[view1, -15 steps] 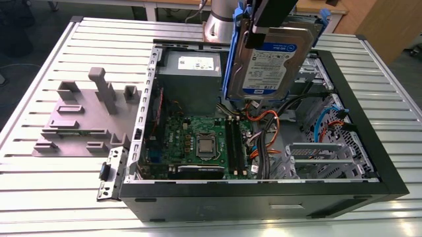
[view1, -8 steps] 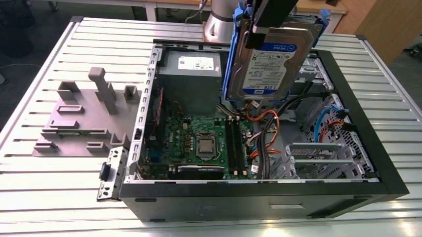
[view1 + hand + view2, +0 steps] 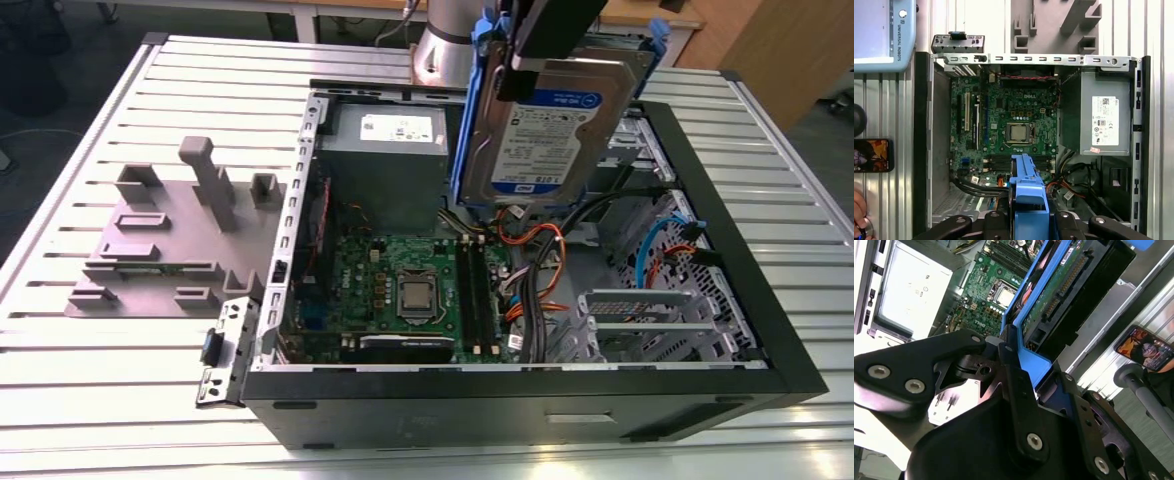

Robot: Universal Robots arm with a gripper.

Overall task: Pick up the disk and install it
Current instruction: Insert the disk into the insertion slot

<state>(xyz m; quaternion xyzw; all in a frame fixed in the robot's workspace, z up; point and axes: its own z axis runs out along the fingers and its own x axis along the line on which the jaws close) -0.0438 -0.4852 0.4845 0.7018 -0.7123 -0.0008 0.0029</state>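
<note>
In the exterior view, you see the disk [image 3: 554, 135] up in the air. It stands on its edge over the open case [image 3: 747, 300], near the grey power box [image 3: 387, 150]. The gripper [image 3: 523, 70] holds it from the top.

In the second wrist view, the gripper [image 3: 1015, 352] is squeezed tight on the disk's blue bracket [image 3: 1030, 362]. The disk [image 3: 1054, 295] reaches out past it, over the green board [image 3: 984, 295].

In the first wrist view, the blue bracket [image 3: 1028, 187] sits in the gripper [image 3: 1026, 220], with the green board [image 3: 1014, 130] beyond it.

I think the disk is hard, stiff and a bit heavy. It could break if you bump it. The plastic bracket may bend or slip, so hold it by its two sides, not by the bare circuit side.
</note>
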